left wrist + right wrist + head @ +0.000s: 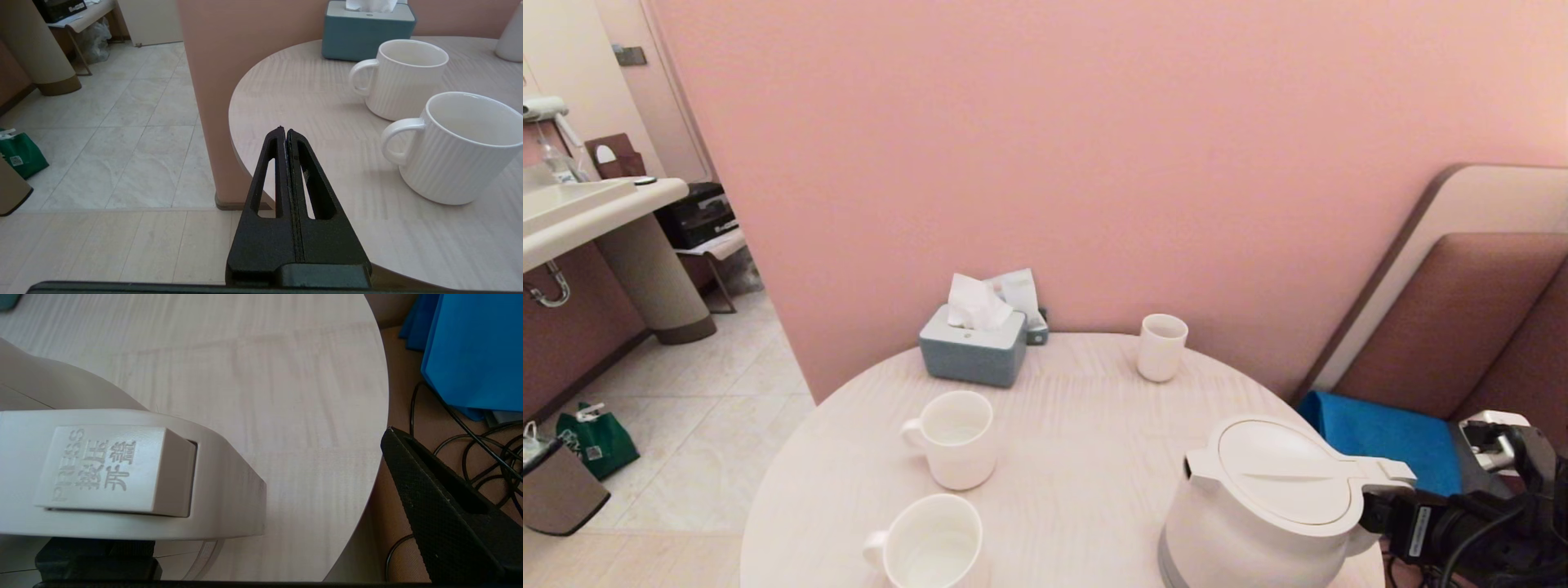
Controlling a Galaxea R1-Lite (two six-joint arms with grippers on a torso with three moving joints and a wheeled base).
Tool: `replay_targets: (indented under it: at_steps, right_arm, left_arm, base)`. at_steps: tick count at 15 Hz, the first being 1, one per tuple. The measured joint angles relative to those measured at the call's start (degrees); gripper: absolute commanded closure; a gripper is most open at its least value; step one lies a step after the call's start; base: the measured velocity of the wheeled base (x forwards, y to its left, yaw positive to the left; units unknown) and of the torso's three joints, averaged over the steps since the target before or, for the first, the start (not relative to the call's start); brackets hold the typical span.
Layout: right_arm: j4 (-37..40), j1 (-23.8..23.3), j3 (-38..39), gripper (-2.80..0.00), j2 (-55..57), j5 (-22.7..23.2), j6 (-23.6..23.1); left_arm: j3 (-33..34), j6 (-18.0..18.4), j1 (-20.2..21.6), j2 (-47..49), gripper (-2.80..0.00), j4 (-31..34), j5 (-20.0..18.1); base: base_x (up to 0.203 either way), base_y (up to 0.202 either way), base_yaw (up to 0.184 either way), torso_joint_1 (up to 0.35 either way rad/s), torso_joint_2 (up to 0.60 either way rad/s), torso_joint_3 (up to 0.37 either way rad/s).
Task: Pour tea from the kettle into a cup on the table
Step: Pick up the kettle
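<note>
White stuff all over the table (1086, 433): one kettle (1262, 510) at the near right edge, two handled mugs, one (952, 437) mid-left, one (931, 543) nearer, plus one handleless cup (1161, 346) at the back by one grey tissue box (974, 351). Right gripper (261, 535) sits spread wide around the kettle's handle. Left gripper (285, 131) is pressed closed, empty, off the table's left edge.

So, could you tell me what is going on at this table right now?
The right gripper is open around the handle of the kettle, which stands upright on the table near its right edge; nothing is being poured. A near mug, a farther mug and a handleless cup stand on it too. The left gripper is shut and idle beside the table's left edge.
</note>
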Motion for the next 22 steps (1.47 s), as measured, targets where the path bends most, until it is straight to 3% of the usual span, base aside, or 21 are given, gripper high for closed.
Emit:
replay_targets:
  at_steps: [1, 22]
  right_arm:
    - [0.0, 0.0, 0.0, 0.0, 0.2, 0.0, 0.0]
    - [1.2, 0.9, -2.7, 0.0, -3.8, -0.3, -2.3]
  left_arm:
    - [0.0, 0.0, 0.0, 0.0, 0.0, 0.0, 0.0]
    - [0.0, 0.0, 0.0, 0.0, 0.0, 0.0, 0.0]
  base:
    - [0.0, 0.0, 0.0, 0.0, 0.0, 0.0]
    - [0.0, 0.0, 0.0, 0.0, 0.0, 0.0]
